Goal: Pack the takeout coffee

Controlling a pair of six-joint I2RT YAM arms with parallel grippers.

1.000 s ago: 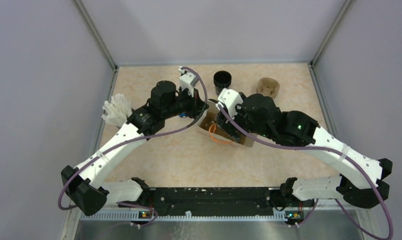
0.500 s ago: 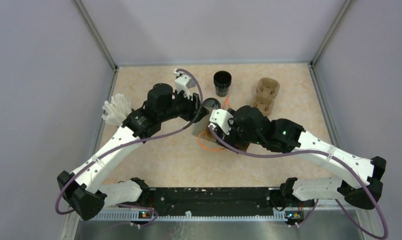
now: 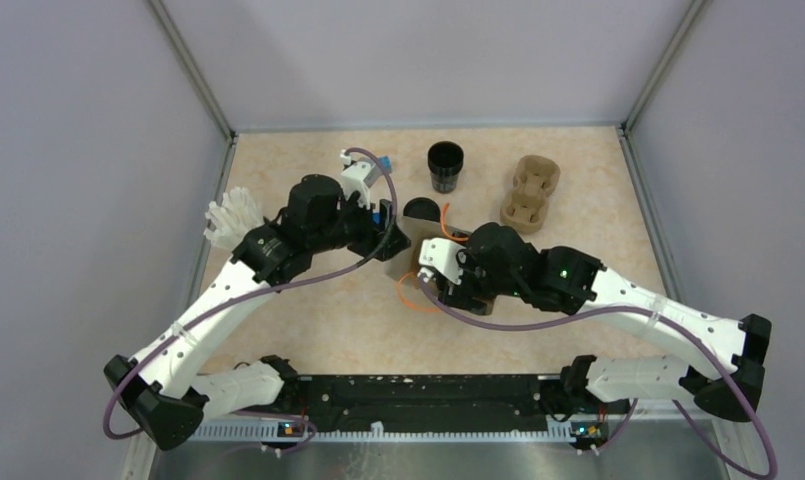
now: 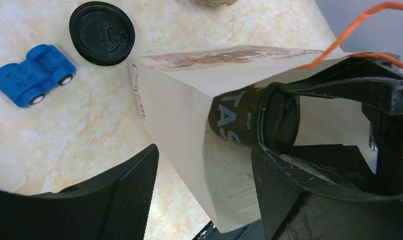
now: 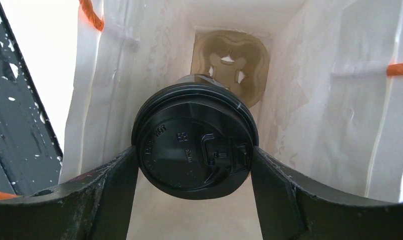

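In the right wrist view my right gripper (image 5: 194, 152) is shut on a black lidded takeout coffee cup (image 5: 194, 145), one finger on each side of the lid. The cup hangs inside a white paper bag (image 5: 309, 90), above a brown pulp carrier (image 5: 229, 57) at the bag's bottom. In the left wrist view the same cup (image 4: 239, 122) shows through the bag's mouth (image 4: 179, 100). My left gripper (image 4: 204, 160) is open, and the bag's side wall passes between its fingers. A second, open black cup (image 3: 444, 165) stands at the back, with a flat black lid (image 3: 421, 209) on the table.
A blue toy car (image 4: 33, 75) lies beside the loose lid (image 4: 101, 33). Another brown pulp carrier (image 3: 531, 192) sits at the back right. White utensils (image 3: 233, 218) stand at the left edge. One of the bag's orange handles (image 3: 408, 295) sticks out towards the near side, the other towards the back.
My left gripper has opened, let go of the bag's rim and drawn back to the left. My right arm has moved down with the cup in the bag.
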